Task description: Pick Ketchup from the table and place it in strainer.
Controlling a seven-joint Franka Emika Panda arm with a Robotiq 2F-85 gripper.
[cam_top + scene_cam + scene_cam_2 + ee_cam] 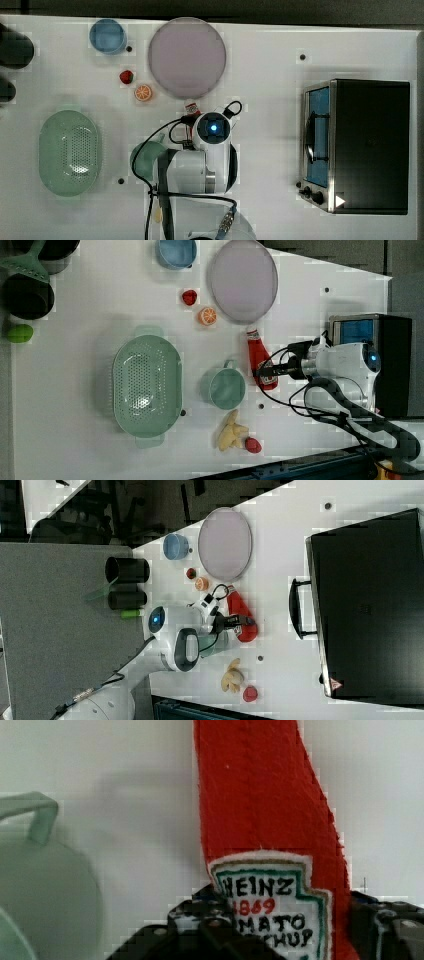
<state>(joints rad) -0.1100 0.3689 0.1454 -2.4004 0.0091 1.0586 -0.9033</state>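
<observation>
The top view looks straight down on the white table (260,75). The left view and right view look down from opposite sides, both catching the lilac plate (243,280) and blue bowl (175,546). The wrist view sits close above the ketchup (265,820), beside the teal cup (45,885)
</observation>
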